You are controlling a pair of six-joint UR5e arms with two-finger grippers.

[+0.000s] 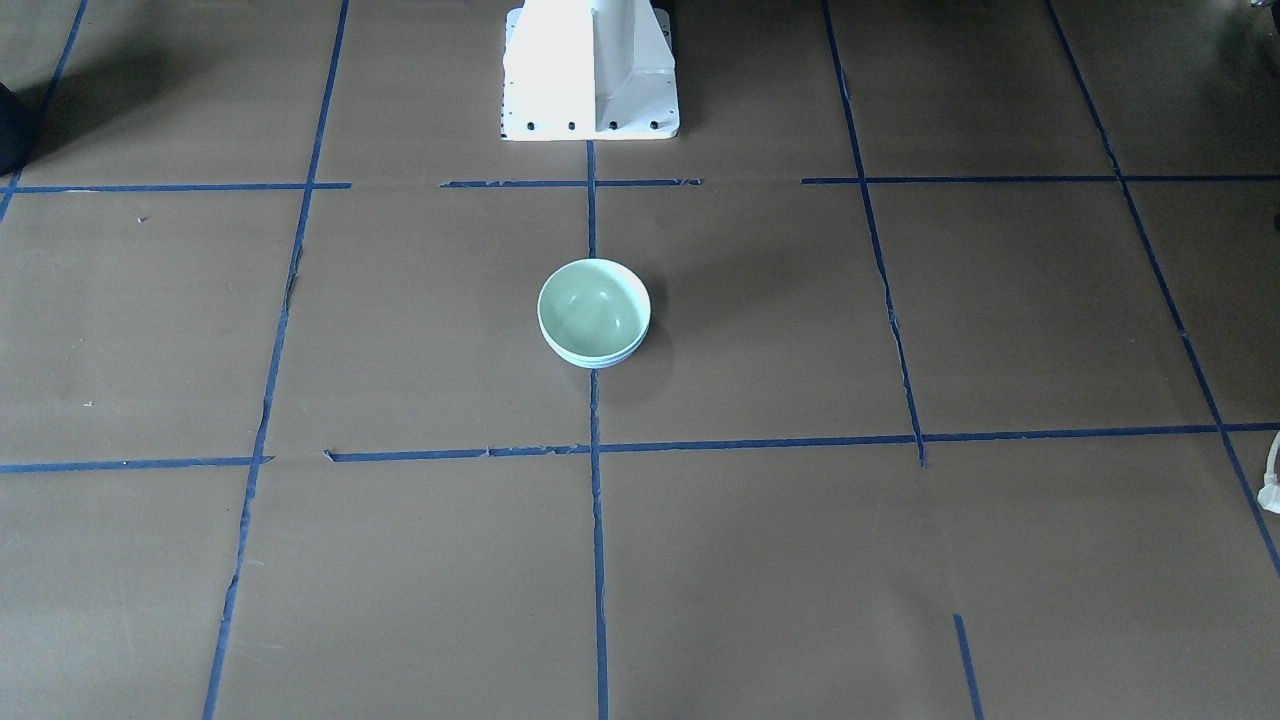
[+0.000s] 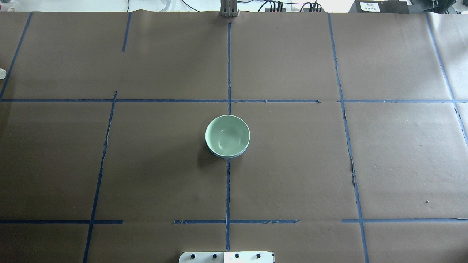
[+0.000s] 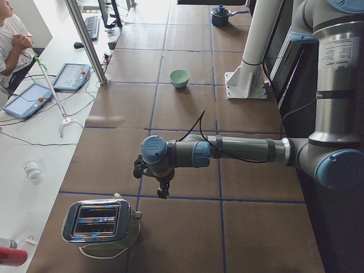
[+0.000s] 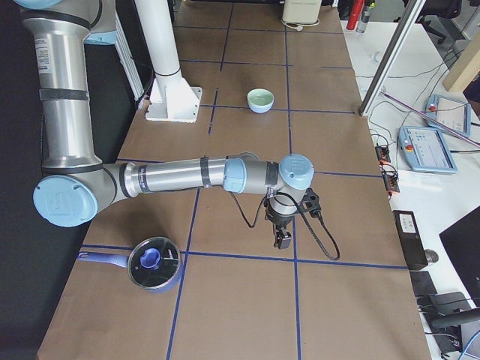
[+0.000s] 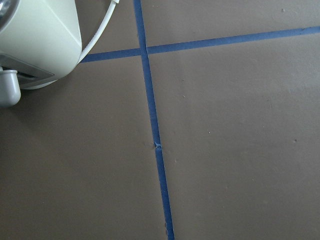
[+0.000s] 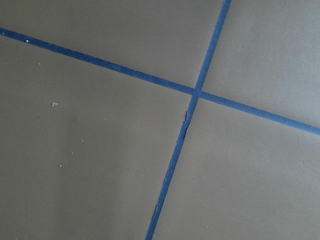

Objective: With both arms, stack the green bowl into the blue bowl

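The green bowl (image 1: pixel 590 305) sits nested inside the blue bowl (image 1: pixel 600 363) at the table's middle, in front of the pedestal. Only a thin blue rim shows under it. The stack also shows in the overhead view (image 2: pixel 226 135), in the left side view (image 3: pixel 180 77) and in the right side view (image 4: pixel 260 97). My left gripper (image 3: pixel 163 192) hangs far from the bowls near a toaster, and I cannot tell if it is open or shut. My right gripper (image 4: pixel 283 241) hangs far from the bowls at the other end, and I cannot tell its state either. The right wrist view shows only table.
A chrome toaster (image 3: pixel 102 222) stands at the table's left end, close to my left gripper, and its cream side shows in the left wrist view (image 5: pixel 35 45). A blue lidded pot (image 4: pixel 154 262) stands near my right arm. The white pedestal (image 1: pixel 590 70) is behind the bowls. A person (image 3: pixel 11 40) sits beside the table.
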